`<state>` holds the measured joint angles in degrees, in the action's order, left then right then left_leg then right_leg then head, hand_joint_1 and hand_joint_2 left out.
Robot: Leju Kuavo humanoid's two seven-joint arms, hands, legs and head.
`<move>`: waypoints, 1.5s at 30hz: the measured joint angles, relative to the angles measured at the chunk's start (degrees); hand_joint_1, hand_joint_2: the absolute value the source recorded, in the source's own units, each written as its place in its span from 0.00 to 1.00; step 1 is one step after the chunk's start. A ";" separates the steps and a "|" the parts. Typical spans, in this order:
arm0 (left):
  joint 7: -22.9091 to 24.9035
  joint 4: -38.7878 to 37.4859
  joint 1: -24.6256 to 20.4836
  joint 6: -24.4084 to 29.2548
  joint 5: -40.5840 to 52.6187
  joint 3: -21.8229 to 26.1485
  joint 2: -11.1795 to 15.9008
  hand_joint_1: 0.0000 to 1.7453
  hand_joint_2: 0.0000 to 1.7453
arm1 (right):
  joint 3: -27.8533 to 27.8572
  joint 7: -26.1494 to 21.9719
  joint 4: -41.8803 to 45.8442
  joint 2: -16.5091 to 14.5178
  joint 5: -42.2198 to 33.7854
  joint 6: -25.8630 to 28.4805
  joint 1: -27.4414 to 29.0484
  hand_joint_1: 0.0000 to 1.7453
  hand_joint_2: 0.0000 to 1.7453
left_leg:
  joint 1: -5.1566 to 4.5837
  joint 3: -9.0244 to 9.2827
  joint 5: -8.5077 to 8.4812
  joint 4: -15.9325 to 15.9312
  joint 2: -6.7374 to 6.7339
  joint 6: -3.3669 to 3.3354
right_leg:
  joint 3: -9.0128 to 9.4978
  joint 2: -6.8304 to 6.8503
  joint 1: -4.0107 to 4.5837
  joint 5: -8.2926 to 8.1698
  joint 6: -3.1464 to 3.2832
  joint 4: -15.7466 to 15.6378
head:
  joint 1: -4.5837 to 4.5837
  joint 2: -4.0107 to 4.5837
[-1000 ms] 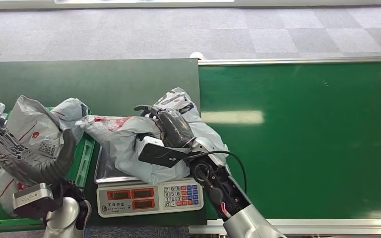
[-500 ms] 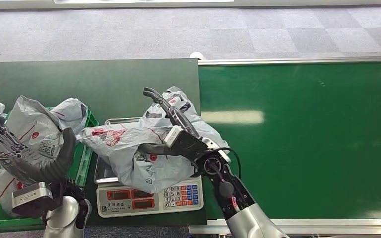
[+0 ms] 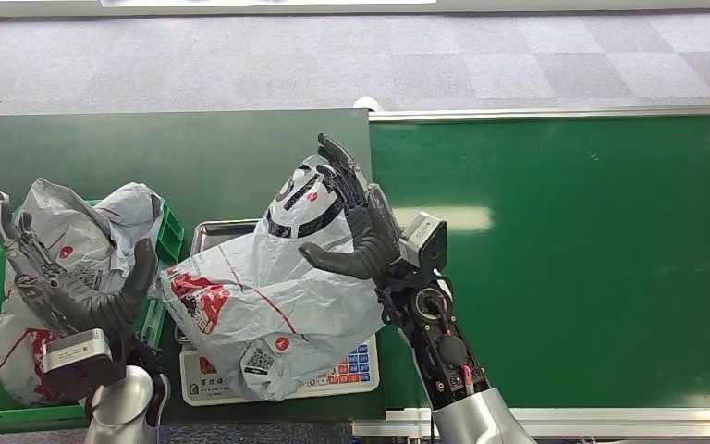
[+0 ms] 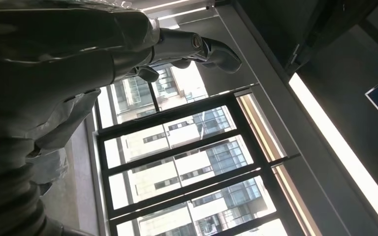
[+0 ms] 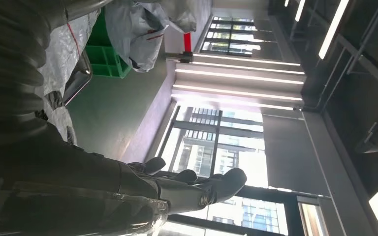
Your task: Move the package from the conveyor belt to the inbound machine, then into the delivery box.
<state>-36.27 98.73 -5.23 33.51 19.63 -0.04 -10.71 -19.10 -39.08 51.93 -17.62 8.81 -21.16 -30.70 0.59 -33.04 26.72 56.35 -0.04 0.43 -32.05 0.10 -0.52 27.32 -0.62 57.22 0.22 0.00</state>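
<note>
So the package (image 3: 268, 296), a grey poly bag with red printing, is lying on the scale (image 3: 282, 370), which I'm reading as the inbound machine. It's draped over the pan and hangs down over the front so most of the display is covered, with just the keypad corner peeking out. That makes sense if the point is to get it weighed, so the belt-to-machine half looks done to me. The right hand (image 3: 356, 227) is up at the far right end of the bag with its palm turned toward it and the fingers spread wide. It looks like it's touching or just barely off the plastic, not gripping anything, so I'd guess it's either letting go or nudging the bag toward the left. The left hand (image 3: 69, 282) is raised on the other side, fingers apart and thumb out, holding nothing, sort of cupped toward the bag like it's waiting to take it. Makes sense, since the bin (image 3: 162, 277) is right beside the scale on that side. The bin's a green crate and it already has several grey bags (image 3: 74, 231) piled in it, bulging over the rim. The belt (image 3: 564, 259) on the right is bare green where I can see it.
</note>
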 joint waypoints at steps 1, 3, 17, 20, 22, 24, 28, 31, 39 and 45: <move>0.13 -0.10 0.00 -0.19 0.12 0.00 0.00 0.00 1.00 | 0.37 0.19 0.17 0.02 -0.92 -0.57 0.13 0.00 1.00 | 0.00 0.00 0.00 0.00 0.00 0.00 | 0.00 0.00 0.00 0.00 0.00 0.00 | 0.00 0.00; 0.30 -0.33 0.02 -0.46 0.28 0.00 0.00 0.00 1.00 | 1.06 1.13 0.35 0.10 -2.02 -0.50 0.32 0.00 1.00 | 0.00 0.00 0.00 0.00 0.00 0.00 | 0.00 0.00 0.00 0.00 0.00 0.00 | 0.00 0.00; 6.09 -1.13 0.78 -12.60 3.01 -2.18 0.56 0.00 1.00 | 3.98 2.56 10.55 0.30 0.22 18.22 4.71 0.00 1.00 | 0.00 -0.01 0.01 0.00 -0.02 0.01 | 0.00 -0.02 0.00 0.00 0.00 0.00 | 0.00 0.00; 6.55 -1.39 0.96 -14.55 3.12 -3.11 0.61 0.00 1.00 | 4.05 2.75 14.23 0.38 1.06 20.76 6.00 0.00 1.00 | 0.00 -0.01 0.01 0.00 -0.06 0.01 | -0.03 -0.08 0.00 0.00 0.00 -0.01 | 0.01 0.00; 7.38 -1.71 0.94 -17.41 3.60 -4.05 0.72 0.00 1.00 | 4.07 1.77 16.72 0.39 1.70 24.76 7.15 0.00 1.00 | 0.00 -0.01 0.01 0.00 -0.02 0.01 | -0.04 -0.04 0.00 0.01 0.00 -0.01 | 0.01 0.00; 8.43 -2.60 0.65 -20.59 4.36 -5.52 0.77 0.00 1.00 | 4.05 0.56 20.30 0.37 1.68 30.69 9.02 0.00 1.00 | 0.00 -0.01 0.01 0.00 0.02 0.01 | -0.03 0.01 -0.01 0.01 0.00 -0.02 | 0.01 0.00; 11.28 -8.30 -2.26 -24.15 5.86 -9.78 0.51 0.00 1.00 | 3.88 -0.79 30.45 0.39 -0.32 43.58 14.11 0.00 1.00 | -0.03 -0.02 0.02 0.00 0.03 0.00 | -0.04 0.01 -0.04 0.01 0.00 -0.03 | 0.00 0.00; 13.21 -15.83 -6.29 -26.19 7.18 -12.64 0.31 0.00 1.00 | 3.82 -0.99 36.65 0.56 -1.90 46.95 17.34 0.00 1.00 | -0.03 -0.01 0.02 0.01 0.00 0.00 | -0.03 -0.01 -0.05 0.00 0.00 -0.04 | 0.01 0.00; 18.82 -32.65 -15.12 -31.22 15.57 -18.74 -0.57 0.18 1.00 | 3.80 -1.01 44.66 1.17 -2.04 48.54 21.20 0.00 1.00 | -0.02 0.05 0.01 0.01 -0.07 0.00 | 0.01 -0.10 -0.03 -0.03 0.02 -0.02 | 0.02 0.00; 28.68 -40.22 -19.94 -32.21 24.61 -20.97 -1.71 1.00 1.00 | 3.46 -1.01 47.03 1.64 -1.60 49.11 22.42 0.00 1.00 | -0.02 0.02 0.01 0.01 -0.05 0.00 | 0.01 -0.09 -0.03 -0.02 0.02 -0.02 | 0.01 0.00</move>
<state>-7.58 58.51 -25.16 1.30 44.24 -21.01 -12.42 -15.63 -40.09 98.96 -15.98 7.21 27.95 -8.27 0.56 -33.02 26.73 56.36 -0.09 0.43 -32.04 0.01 -0.55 27.30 -0.60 57.20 0.23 0.00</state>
